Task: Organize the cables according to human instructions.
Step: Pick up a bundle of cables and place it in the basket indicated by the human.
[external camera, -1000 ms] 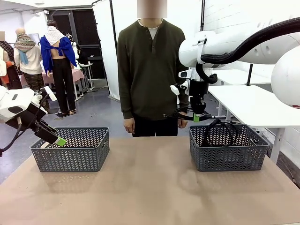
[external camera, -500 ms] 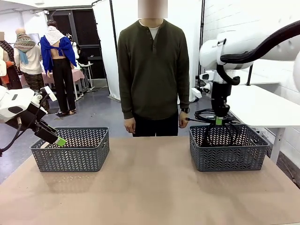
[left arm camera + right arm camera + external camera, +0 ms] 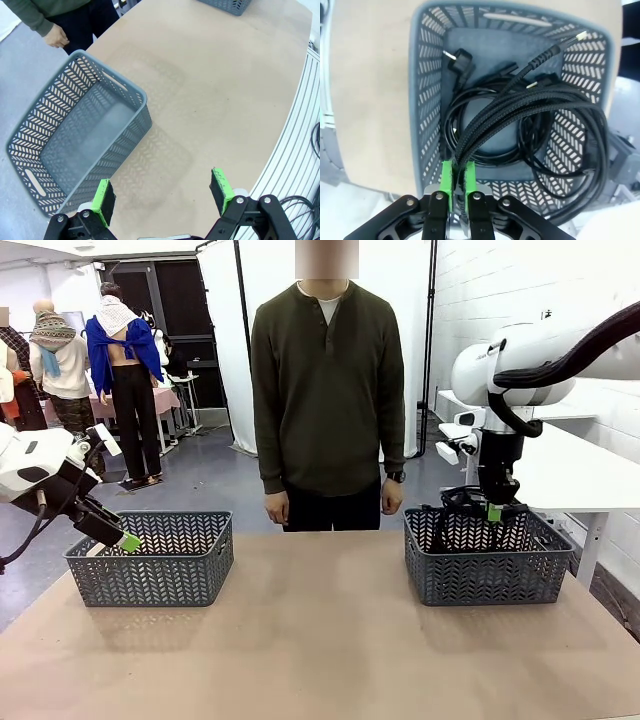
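My right gripper hangs over the right grey basket, shut on a braided black cable whose coil droops into the basket. Another black cable with a round plug lies coiled on the basket floor. A bit of black cable shows above the basket rim. My left gripper is open with nothing between its green pads, held over the near left corner of the left grey basket, which has nothing in it.
A person stands at the far side of the table, arms down, between the two baskets. The brown tabletop lies bare between the baskets. A white table stands behind the right basket.
My right gripper has carried the braided cable rightward from near the person's hand and lowered it over the right basket. The left arm has stayed still.
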